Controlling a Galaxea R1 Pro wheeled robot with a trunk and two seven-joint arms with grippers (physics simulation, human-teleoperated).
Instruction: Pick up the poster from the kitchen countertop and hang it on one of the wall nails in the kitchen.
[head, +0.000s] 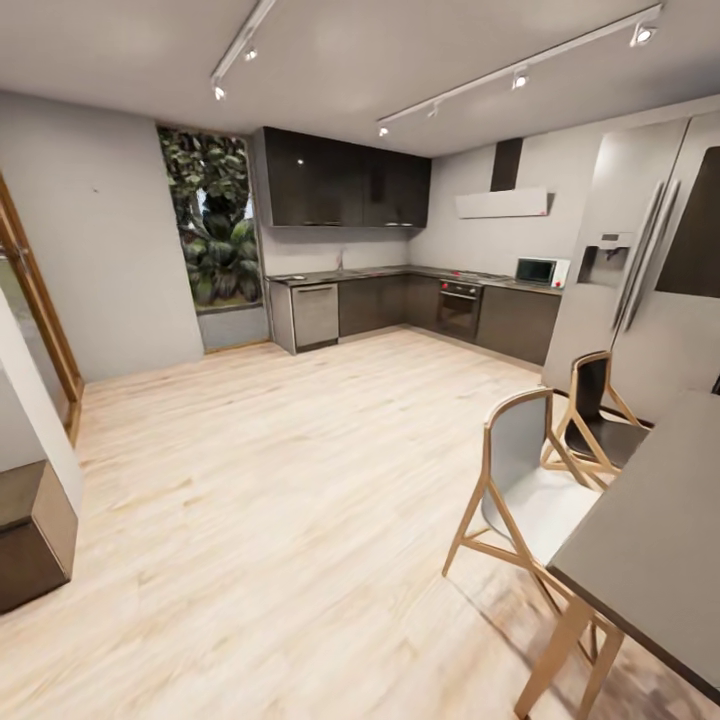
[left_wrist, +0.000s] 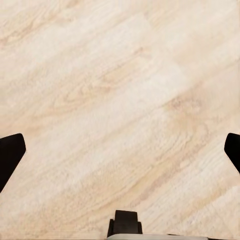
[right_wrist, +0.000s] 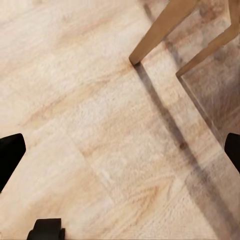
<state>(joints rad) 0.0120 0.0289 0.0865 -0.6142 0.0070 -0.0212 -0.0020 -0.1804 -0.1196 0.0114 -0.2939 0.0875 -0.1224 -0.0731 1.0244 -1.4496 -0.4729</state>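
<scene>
The wooden floor (head: 280, 520) stretches open ahead to the far kitchen tabletop (head: 400, 272), a grey L-shaped run over dark cabinets. A dining table (head: 650, 540) and two chairs (head: 520, 480) stand close on the right; judged risk: driving forward could clip a chair leg (right_wrist: 160, 30). The poster cannot be made out at this range; it presumably lies on that tabletop. Left claw (left_wrist: 120, 150) and right claw (right_wrist: 120, 150) both hang wide apart, empty, over the floor.

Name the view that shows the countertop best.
Head view: the countertop runs along the far wall above dark cabinets, distant but whole. Both wrist views look down at wooden floor, the right one also at wooden legs.
</scene>
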